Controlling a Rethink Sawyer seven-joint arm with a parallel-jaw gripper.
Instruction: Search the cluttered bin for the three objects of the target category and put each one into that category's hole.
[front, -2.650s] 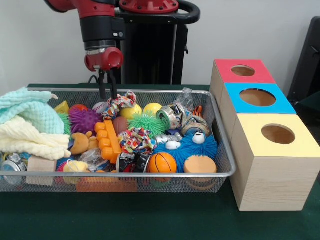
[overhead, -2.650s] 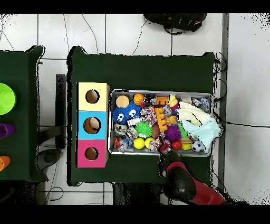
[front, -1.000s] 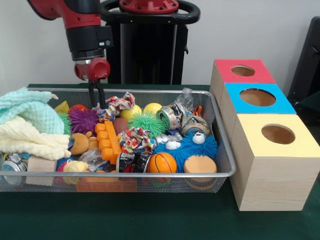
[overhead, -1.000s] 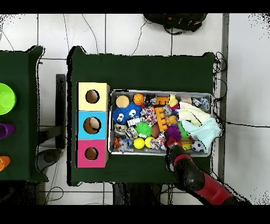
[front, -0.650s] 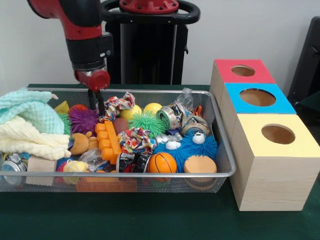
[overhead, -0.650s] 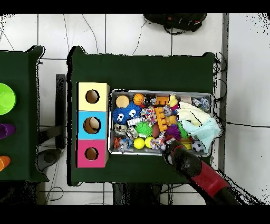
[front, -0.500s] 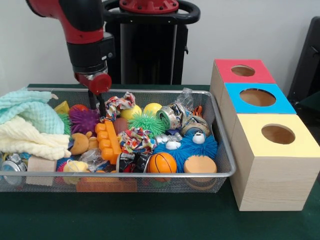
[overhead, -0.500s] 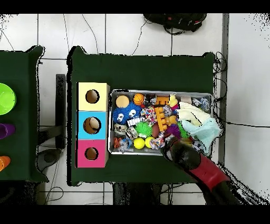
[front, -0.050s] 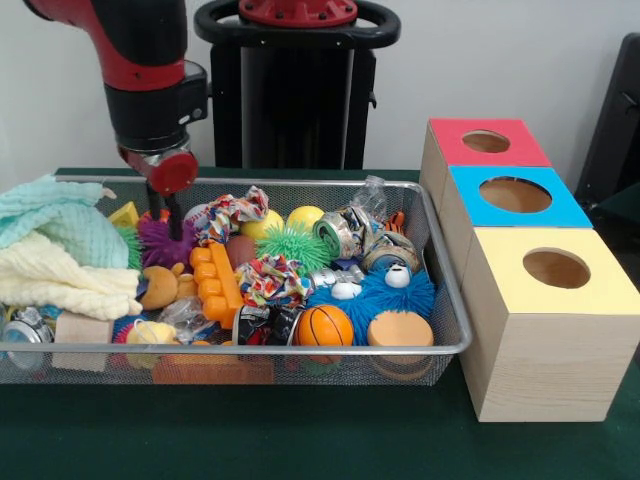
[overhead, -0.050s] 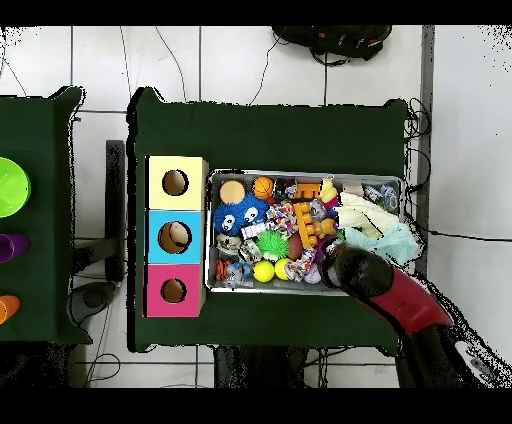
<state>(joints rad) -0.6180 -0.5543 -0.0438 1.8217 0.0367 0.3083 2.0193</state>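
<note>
front view: gripper (front, -0.050s: 173, 228) tips down onto purple spiky ball (front, -0.050s: 163, 243).

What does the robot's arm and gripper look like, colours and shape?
The arm is a thick round tube, glossy red at the upper link with a black cylindrical section below it. It ends in a rounded red cap, from which the gripper hangs as a thin dark stem. No cables or markings show on it.

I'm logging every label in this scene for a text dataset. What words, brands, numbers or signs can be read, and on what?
None can be read.
Crumpled printed wrappers in the wire bin: print too blurred to read.
Red, blue and yellow boxes: no lettering.
Robot arm: no visible marking.
</note>
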